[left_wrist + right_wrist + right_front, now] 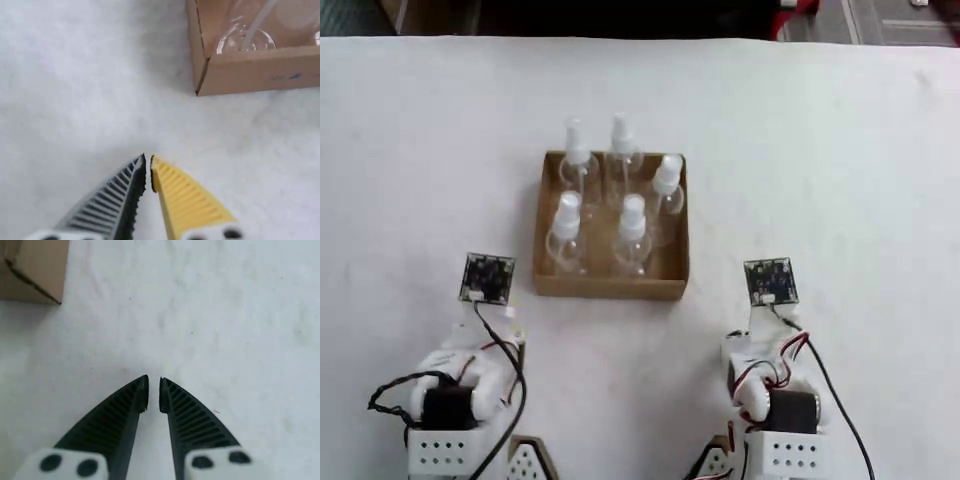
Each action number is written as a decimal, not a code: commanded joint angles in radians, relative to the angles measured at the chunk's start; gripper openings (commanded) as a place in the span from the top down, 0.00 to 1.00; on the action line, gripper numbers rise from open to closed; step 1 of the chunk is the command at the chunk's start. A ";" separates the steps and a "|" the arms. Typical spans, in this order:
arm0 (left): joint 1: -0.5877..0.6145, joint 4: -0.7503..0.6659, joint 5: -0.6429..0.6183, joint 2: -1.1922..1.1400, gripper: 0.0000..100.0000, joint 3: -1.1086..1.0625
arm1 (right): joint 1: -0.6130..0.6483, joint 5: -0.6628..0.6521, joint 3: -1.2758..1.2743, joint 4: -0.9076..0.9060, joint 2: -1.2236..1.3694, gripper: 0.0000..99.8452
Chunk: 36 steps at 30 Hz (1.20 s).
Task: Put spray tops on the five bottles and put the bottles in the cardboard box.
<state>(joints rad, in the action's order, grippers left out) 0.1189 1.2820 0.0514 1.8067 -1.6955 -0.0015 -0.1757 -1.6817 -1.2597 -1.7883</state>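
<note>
The cardboard box (610,286) stands in the middle of the table. Several clear bottles (632,238) stand upright inside it, each with a white spray top (633,210). Both arms are folded back at the table's near edge, on either side of the box. My left gripper (148,172) is shut, with nothing between its grey and yellow fingers; it hovers over bare table a short way from the box's corner (240,72), where a bottle base (245,42) shows. My right gripper (153,394) is shut and holds nothing, with the box's other near corner (35,270) off to one side.
A white cloth covers the table (840,150). The left arm's body (455,400) and the right arm's body (775,410) sit at the near edge with loose cables. A dark floor strip lies past the far edge.
</note>
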 commanded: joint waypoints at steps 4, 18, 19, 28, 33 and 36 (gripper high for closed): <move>-0.007 0.003 0.008 0.016 0.98 0.003 | 0.004 0.066 -0.009 -0.004 -0.010 0.98; -0.007 0.003 0.008 0.016 0.98 0.003 | -0.002 0.064 -0.009 -0.004 -0.010 0.98; -0.007 0.003 0.008 0.016 0.98 0.003 | -0.002 0.064 -0.009 -0.004 -0.010 0.98; -0.007 0.003 0.008 0.016 0.98 0.003 | -0.002 0.064 -0.009 -0.004 -0.010 0.98; -0.007 0.003 0.008 0.016 0.98 0.003 | -0.002 0.064 -0.009 -0.004 -0.010 0.98; -0.007 0.003 0.008 0.016 0.98 0.003 | -0.002 0.064 -0.009 -0.004 -0.010 0.98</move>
<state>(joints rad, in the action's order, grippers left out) 0.1189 1.2820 0.0514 1.8067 -1.6955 0.0000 -0.1158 -1.6817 -1.2597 -1.7883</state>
